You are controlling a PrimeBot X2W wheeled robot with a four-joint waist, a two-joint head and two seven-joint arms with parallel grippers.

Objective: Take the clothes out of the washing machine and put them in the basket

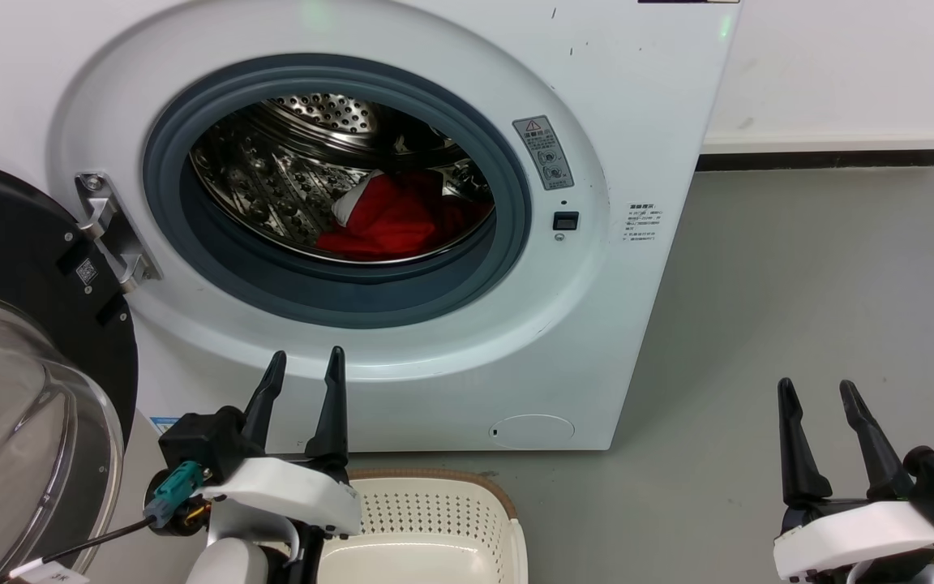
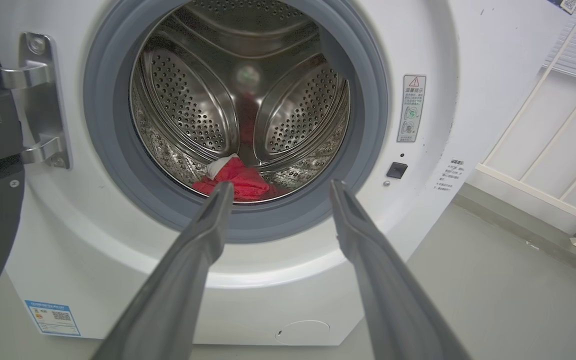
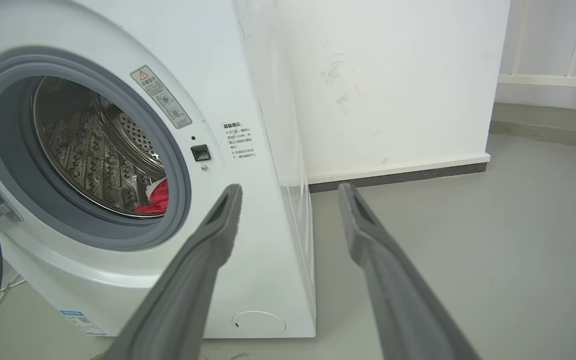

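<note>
In the head view I see the washing machine [image 1: 645,122] with its door [image 1: 21,268] swung open on the left side. The clothes [image 1: 402,219], red with a white patch, lie at the bottom of the drum [image 1: 272,186]. The basket [image 1: 434,519] stands just before the machine. My left gripper [image 1: 308,354] and right gripper [image 1: 816,383] both have spread fingers and hold nothing. In the left wrist view, the fingers point at the opening. In the right wrist view, they point at the machine's right front edge.
</note>
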